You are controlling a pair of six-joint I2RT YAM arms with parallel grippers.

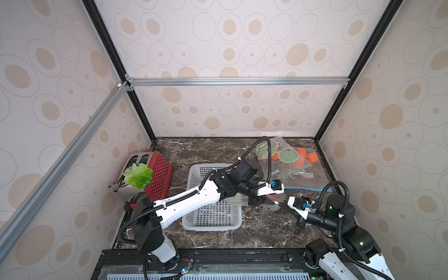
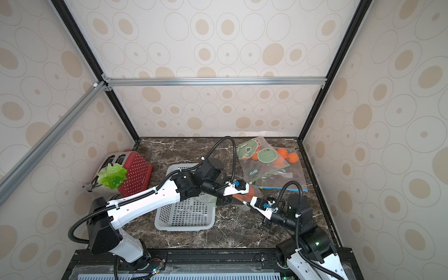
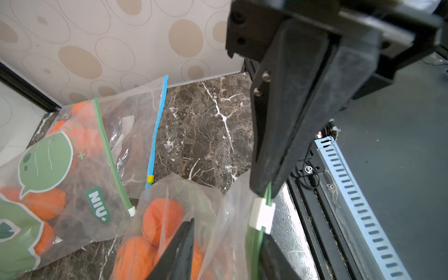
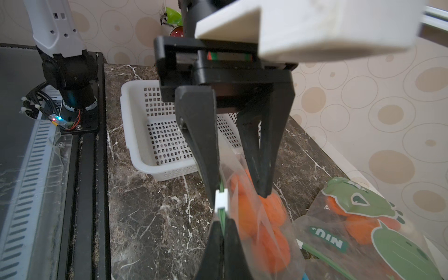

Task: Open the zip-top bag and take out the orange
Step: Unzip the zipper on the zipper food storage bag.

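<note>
Right wrist view: right hand (image 4: pixel 222 224) pinches zip-top bag (image 4: pixel 269 244), left hand (image 4: pixel 238 194) spread at its mouth, basket (image 4: pixel 132 135) behind.

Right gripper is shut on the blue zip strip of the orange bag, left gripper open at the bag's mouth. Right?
Not quite. The zip strip that the right gripper pinches is green, not blue, as the left wrist view shows. The blue strip belongs to another bag lying apart. The rest stands: the left gripper is open at the mouth of the orange bag.
</note>
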